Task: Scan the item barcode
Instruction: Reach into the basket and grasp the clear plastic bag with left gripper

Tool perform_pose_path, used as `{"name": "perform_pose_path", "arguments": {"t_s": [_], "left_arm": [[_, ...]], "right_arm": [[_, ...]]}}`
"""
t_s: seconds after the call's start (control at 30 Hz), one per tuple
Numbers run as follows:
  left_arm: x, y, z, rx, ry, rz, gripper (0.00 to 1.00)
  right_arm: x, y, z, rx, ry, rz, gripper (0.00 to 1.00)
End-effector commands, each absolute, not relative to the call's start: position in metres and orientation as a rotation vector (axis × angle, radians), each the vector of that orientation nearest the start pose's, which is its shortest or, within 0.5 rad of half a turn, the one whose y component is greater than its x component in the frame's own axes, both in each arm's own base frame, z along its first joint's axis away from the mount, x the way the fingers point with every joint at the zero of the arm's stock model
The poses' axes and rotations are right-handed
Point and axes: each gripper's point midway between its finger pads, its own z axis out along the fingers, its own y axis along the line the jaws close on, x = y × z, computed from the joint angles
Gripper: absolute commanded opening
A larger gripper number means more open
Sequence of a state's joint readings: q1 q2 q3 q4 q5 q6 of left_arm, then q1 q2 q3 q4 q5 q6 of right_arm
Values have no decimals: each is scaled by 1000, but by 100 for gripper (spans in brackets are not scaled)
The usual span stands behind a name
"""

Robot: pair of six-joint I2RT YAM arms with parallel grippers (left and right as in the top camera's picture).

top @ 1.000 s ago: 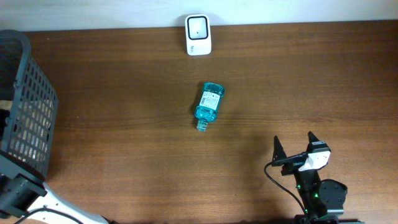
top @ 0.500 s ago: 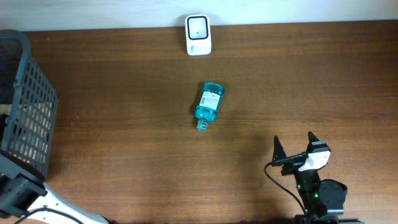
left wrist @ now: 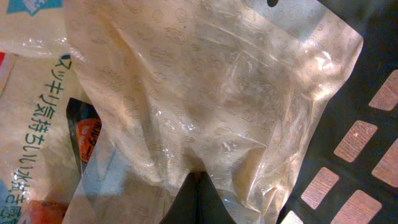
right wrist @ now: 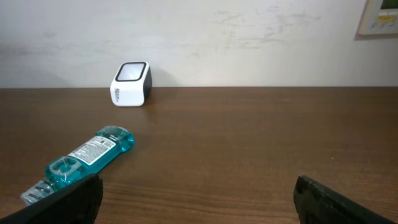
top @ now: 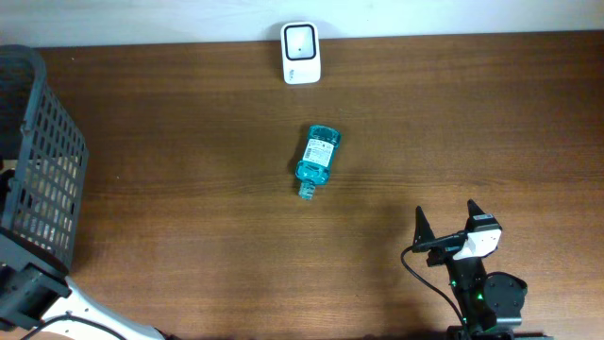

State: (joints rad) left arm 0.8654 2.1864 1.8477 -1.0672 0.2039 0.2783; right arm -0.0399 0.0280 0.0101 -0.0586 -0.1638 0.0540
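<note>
Left gripper (left wrist: 196, 188): not visible from overhead, where only part of the arm (top: 33, 295) shows at the table's (top: 189, 217) near left corner. In its own wrist view the two dark fingers are pressed together, tips meeting at the lower fold of a clear bag (left wrist: 205, 93). The bag's creases converge at the tips, but it cannot be confirmed that the film is caught between them. The bag's contents cannot be made out, and no barcode is visible on it. Beside it at the left lies a printed packet (left wrist: 34, 124), cut off by the picture edge. Dark mesh of the basket (top: 42, 161) shows at the right of that view. The basket stands at the table's left edge, its inside unreadable from above.

Right gripper (top: 445, 225): fingers spread wide, holding nothing, near the table's near right corner.

A blue bottle (top: 315, 159) lies on its side mid-table, label upward, print too small to read. The scanner (top: 301, 41) stands at the middle of the far edge, well apart from the bottle.
</note>
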Motion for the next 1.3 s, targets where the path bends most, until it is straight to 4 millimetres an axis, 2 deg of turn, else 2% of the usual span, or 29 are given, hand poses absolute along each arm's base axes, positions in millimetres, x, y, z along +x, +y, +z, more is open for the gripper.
{"name": "perform_pose_path", "arguments": {"t_s": [0.0, 0.07, 0.1, 0.13, 0.17, 0.2, 0.33, 0.37, 0.43, 0.57, 0.63, 0.77, 0.83, 0.93, 1.07, 1.17, 1.27], "left_arm": [[327, 325, 56, -893, 2771, -185, 0], [330, 330, 66, -885, 2758, -165, 0], [330, 333, 70, -883, 2755, -143, 5], [330, 337, 72, -884, 2756, -117, 33], [327, 343, 74, -892, 2768, -62, 75], [323, 347, 74, -901, 2782, -18, 96], [283, 378, 75, -1037, 2874, 356, 99], [280, 381, 76, -1059, 2875, 384, 100], [283, 375, 72, -1053, 2873, 313, 97], [298, 347, 54, -977, 2865, 48, 91], [297, 334, 42, -979, 2877, -35, 91], [285, 321, 26, -999, 2926, -85, 90], [284, 319, 25, -1001, 2930, -91, 80], [289, 316, 26, -993, 2908, -137, 52], [294, 319, 29, -985, 2888, -135, 38], [299, 325, 37, -976, 2866, -111, 10], [308, 335, 54, -1060, 2799, -83, 0]], "right_arm": [[246, 19, 155, -43, 1654, 160, 98], [246, 19, 155, -43, 1654, 160, 98], [246, 19, 155, -43, 1654, 160, 98], [246, 19, 155, -43, 1654, 160, 98], [246, 19, 155, -43, 1654, 160, 98], [246, 19, 155, -43, 1654, 160, 98], [246, 19, 155, -43, 1654, 160, 98], [246, 19, 155, -43, 1654, 160, 98], [246, 19, 155, -43, 1654, 159, 98], [246, 19, 155, -43, 1654, 160, 98], [246, 19, 155, -43, 1654, 159, 98], [246, 19, 155, -43, 1654, 160, 98], [246, 19, 155, -43, 1654, 160, 98], [246, 19, 155, -43, 1654, 160, 98], [246, 19, 155, -43, 1654, 160, 98], [246, 19, 155, -43, 1654, 160, 99], [246, 19, 155, -43, 1654, 159, 98]]}}
